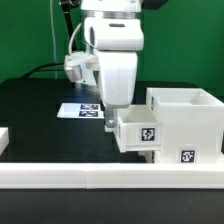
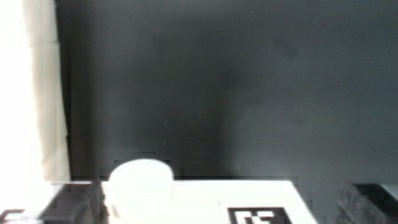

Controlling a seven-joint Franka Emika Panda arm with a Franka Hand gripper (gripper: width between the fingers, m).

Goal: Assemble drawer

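The white drawer box (image 1: 183, 122) stands on the black surface (image 1: 40, 115) at the exterior view's right, with the smaller drawer (image 1: 143, 133) partly pushed into its front. The hand (image 1: 111, 121) sits at the drawer's near corner by a white knob (image 2: 141, 181); its fingers are apart. The marker board (image 1: 80, 108) lies flat behind.

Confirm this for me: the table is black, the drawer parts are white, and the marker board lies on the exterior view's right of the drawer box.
One detail is wrong. In the exterior view the marker board lies on the exterior view's left of the drawer box, behind the gripper, not on its right. The rest holds: the table is black and the drawer parts are white.
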